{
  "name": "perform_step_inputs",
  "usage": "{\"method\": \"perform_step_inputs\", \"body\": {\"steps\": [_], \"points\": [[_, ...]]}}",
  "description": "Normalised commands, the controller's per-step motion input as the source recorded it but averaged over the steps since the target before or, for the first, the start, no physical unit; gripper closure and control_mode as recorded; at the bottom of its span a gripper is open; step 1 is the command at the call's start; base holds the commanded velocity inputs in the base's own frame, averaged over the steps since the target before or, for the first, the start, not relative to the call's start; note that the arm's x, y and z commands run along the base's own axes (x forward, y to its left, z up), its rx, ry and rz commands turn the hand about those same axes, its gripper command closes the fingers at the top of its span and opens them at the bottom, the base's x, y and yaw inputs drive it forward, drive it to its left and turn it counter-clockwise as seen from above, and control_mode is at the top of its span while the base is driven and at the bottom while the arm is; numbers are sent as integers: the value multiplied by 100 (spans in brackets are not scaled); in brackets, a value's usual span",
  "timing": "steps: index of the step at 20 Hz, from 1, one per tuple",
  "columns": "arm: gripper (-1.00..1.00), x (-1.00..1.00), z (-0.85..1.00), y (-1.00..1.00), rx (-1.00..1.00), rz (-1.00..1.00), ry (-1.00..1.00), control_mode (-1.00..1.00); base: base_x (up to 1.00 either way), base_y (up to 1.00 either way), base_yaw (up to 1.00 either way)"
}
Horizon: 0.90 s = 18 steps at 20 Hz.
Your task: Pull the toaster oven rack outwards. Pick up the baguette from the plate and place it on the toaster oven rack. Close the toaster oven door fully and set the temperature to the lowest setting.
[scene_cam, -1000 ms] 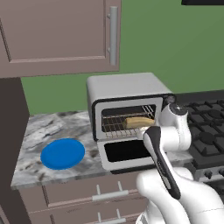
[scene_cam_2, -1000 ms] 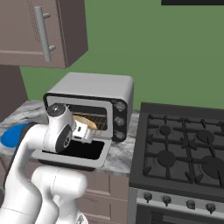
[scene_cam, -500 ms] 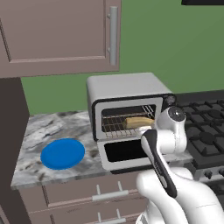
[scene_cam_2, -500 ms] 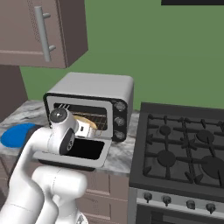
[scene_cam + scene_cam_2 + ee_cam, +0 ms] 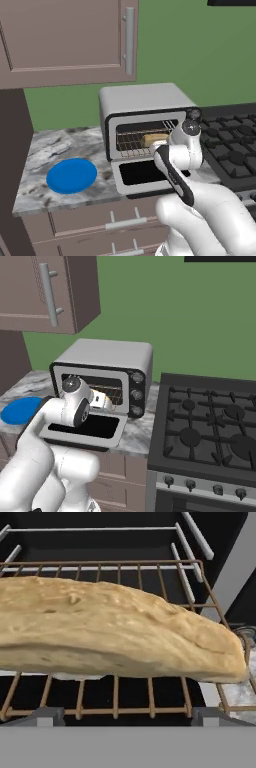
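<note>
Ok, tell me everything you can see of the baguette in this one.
The baguette is a short tan loaf with a paler, bumpy crust, blunt at one end. It lies flat, lengthwise across the brownish wire rack of the toaster oven, whose door is folded down. The open gripper stands just before it, not holding it.

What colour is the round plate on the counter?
Bright blue, with no pattern. The plate shows best in the left base view.

arm: wrist moved slightly further toward toaster oven | baguette: unmoved
</note>
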Motion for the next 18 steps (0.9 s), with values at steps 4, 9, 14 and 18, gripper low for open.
{"method": "perform_step_inputs", "body": {"steps": [4, 9, 14, 18], "points": [[-100, 42, -23, 1, -4, -1, 0, -100, 0, 0, 0], [-100, 38, -27, 2, -4, -1, 0, -100, 0, 0, 0], [-100, 36, -28, 3, -3, 0, 0, -100, 0, 0, 0], [-100, 30, -25, 1, -1, 0, -2, -100, 0, 0, 0]]}}
